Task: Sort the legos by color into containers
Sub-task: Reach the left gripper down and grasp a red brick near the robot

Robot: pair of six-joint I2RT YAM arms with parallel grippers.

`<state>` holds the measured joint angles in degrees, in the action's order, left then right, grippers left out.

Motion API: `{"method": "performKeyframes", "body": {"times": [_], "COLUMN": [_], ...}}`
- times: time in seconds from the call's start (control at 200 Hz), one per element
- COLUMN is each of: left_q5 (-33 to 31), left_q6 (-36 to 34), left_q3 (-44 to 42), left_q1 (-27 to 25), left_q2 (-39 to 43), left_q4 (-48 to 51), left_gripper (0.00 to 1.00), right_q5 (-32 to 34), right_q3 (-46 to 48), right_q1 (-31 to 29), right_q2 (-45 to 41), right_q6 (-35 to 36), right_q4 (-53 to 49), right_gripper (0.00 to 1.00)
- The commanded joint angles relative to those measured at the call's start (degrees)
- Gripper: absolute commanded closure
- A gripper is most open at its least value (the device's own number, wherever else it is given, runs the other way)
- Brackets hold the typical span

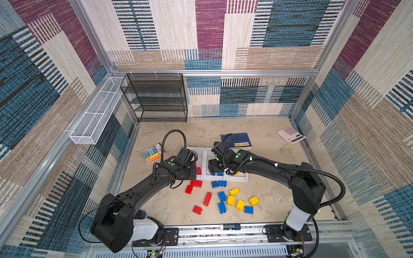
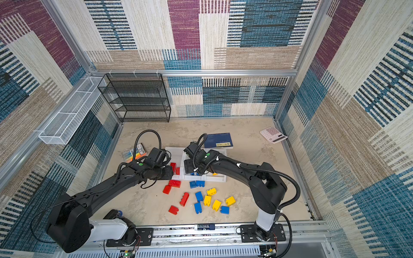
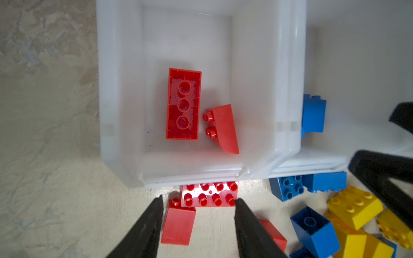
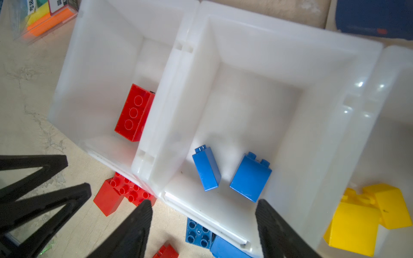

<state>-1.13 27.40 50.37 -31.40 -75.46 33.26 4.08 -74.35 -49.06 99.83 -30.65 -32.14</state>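
Three white containers stand side by side mid-table. The left container (image 3: 116, 89) holds an upside-down oblong red lego (image 3: 183, 103) and a small red one (image 3: 224, 128). Two blue legos (image 4: 206, 167) lie in the middle container (image 4: 257, 44). Yellow legos (image 4: 355, 223) lie in the right container (image 4: 397, 89). My left gripper (image 3: 199, 198) hangs open and empty over loose red legos (image 1: 196, 183) at the left container's front lip. Above the middle container's front lip, my right gripper (image 4: 203, 202) is open and empty. Several loose red, blue (image 1: 221, 196) and yellow (image 1: 240, 205) legos lie in front.
A black mesh rack (image 1: 156, 98) stands at the back left, and a white wire basket (image 1: 93, 118) hangs on the left wall. A marker pack (image 1: 153, 154) lies left of the containers. A blue book (image 1: 237, 140) lies behind them, with a pink calculator (image 1: 290, 134) at back right.
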Motion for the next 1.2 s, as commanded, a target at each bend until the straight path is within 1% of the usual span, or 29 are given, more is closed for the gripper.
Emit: {"method": "performKeyframes", "body": {"times": [0.0,0.18,0.296,0.441,0.541,0.731,0.992,1.072,1.152,1.197], "left_q5": [0.51,1.79,4.76,6.35,6.96,8.61,9.04,9.10,9.43,9.32], "left_q6": [0.18,0.69,0.05,0.24,-0.03,-1.42,-2.40,-2.35,-2.44,-2.52], "left_q3": [-0.35,-1.79,-3.45,-4.45,-4.33,-3.65,-2.74,-2.63,-2.41,-2.33], "left_q1": [-2.36,-8.41,-12.41,-16.29,-17.54,-19.49,-20.73,-20.74,-20.73,-20.73], "left_q2": [1.25,1.90,0.63,-1.19,-3.22,-7.17,-11.00,-12.00,-12.50,-12.52], "left_q4": [2.59,3.46,2.76,1.17,0.46,-2.00,-3.00,-2.89,-2.93,-3.00], "left_gripper": [0.45,0.45,0.45,0.45,0.46,0.49,0.55,0.60,0.67,0.68], "right_q5": [0.82,1.12,-0.42,-0.44,0.38,1.58,2.69,2.69,2.74,2.82], "right_q3": [0.49,2.63,5.89,9.41,11.04,13.66,15.55,15.65,15.55,15.46], "right_q1": [0.02,0.95,2.16,3.52,4.18,5.71,6.52,6.52,6.56,6.61], "right_q2": [-1.03,-2.89,-5.68,-9.93,-12.65,-17.09,-19.41,-19.33,-19.32,-19.25], "right_q6": [-0.90,-1.50,-2.41,-3.88,-4.58,-5.60,-6.52,-6.61,-6.70,-6.70], "right_q4": [1.72,2.05,4.68,6.34,6.29,5.73,4.65,4.54,4.46,4.46], "right_gripper": [0.24,0.24,0.24,0.24,0.23,0.23,0.23,0.23,0.23,0.23]}}
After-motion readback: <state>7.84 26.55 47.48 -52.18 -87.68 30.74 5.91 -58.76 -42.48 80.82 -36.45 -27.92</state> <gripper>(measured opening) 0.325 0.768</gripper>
